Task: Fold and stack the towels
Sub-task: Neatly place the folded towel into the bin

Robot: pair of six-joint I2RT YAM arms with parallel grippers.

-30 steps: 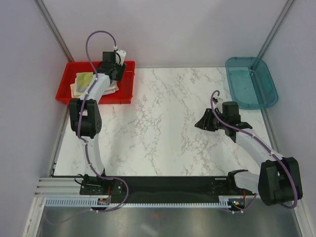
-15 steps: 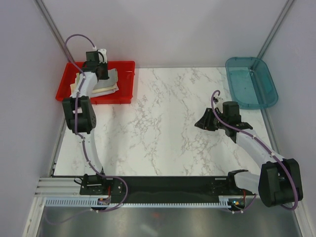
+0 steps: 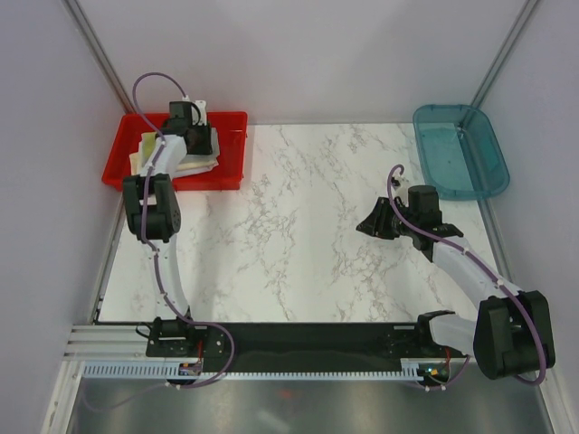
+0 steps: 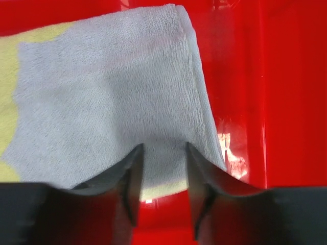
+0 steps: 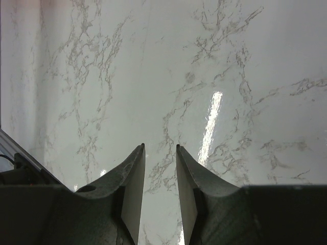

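Observation:
The towels [image 3: 145, 152] lie stacked in the red bin [image 3: 232, 152] at the back left. On top is a grey towel [image 4: 112, 92] with a yellow patch [image 4: 7, 97], and a cream layer shows under its near edge. My left gripper [image 3: 199, 137] hangs over the stack's right part. Its jaws [image 4: 163, 149] stand open at the grey towel's near edge, which lies flat and unpinched in the gap. My right gripper [image 3: 367, 226] hovers over the bare marble table [image 5: 102, 76]. It [image 5: 159, 148] is open with nothing between its fingers.
A teal plastic tub [image 3: 458, 150] sits at the back right corner. The red bin's floor and right wall [image 4: 286, 76] lie right of the grey towel. Grey walls close in the table's left and right sides.
My left gripper swung left over the red bin, then came back a little to the right above the stack. The right arm has not moved.

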